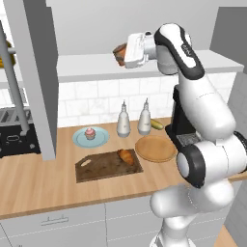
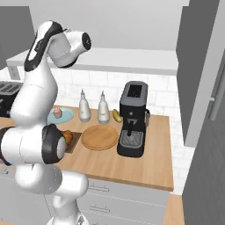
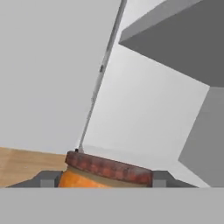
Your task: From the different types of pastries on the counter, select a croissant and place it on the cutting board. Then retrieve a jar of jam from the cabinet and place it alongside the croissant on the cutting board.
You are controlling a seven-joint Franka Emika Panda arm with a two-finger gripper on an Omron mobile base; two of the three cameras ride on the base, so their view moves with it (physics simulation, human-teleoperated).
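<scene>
From the left base view, the end effector [image 1: 121, 55] was up at the cabinet [image 1: 96, 65] shelf with the jar of jam [image 1: 120, 51] clamped at its tip, and the croissant [image 1: 127, 156] lay on the cutting board [image 1: 107, 165] down on the tabletop [image 1: 34, 183]; the trip down passed over two white bottles [image 1: 123, 120] and the round wooden plate [image 1: 155, 148], so a low swing could knock a bottle over; in the right base view the arm's elbow hid most of the board, the coffee machine [image 2: 133, 118] stood close by, and I judged a wide sweep might clip it; in the hand view the jar [image 3: 107, 171] sat between the fingertips [image 3: 43, 178], gripped just under its lid; that looked a shallow hold, so a jolt might let it slip, and landing on the croissant was the other risk.
</scene>
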